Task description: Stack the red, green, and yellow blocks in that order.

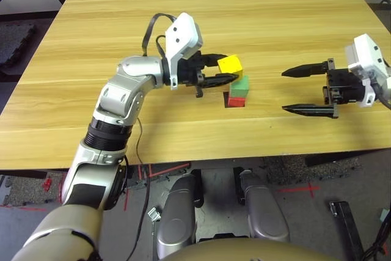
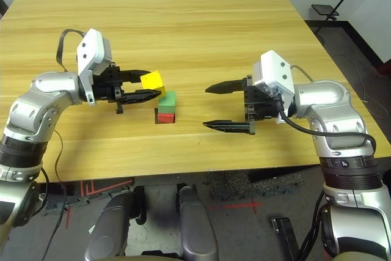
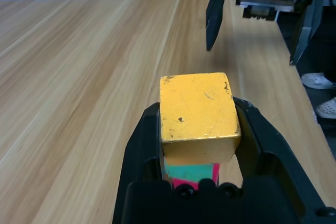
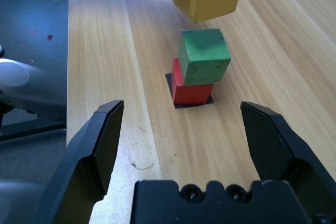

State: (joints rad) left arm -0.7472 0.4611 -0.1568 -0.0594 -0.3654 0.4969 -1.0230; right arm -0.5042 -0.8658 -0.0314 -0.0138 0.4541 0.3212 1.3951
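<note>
Holding the small matte yellow cube [image 1: 230, 64] clamped between its two black fingers, the left gripper [image 1: 225, 68] hangs in the air above the light wooden desk [image 1: 201, 4]. Just below the yellow cube, toward 5 o'clock, the matte green cube [image 1: 239, 86] sits on the bright red cube [image 1: 236, 100], slightly skewed on it; yellow and green are apart, with a gap showing in the right wrist view. The red cube rests on a flat black square patch [image 4: 176, 103] on the desk. At 3 o'clock of the stack, well apart, the right gripper [image 1: 300, 90] hovers with its fingers spread wide, holding nothing, pointing toward the stack.
</note>
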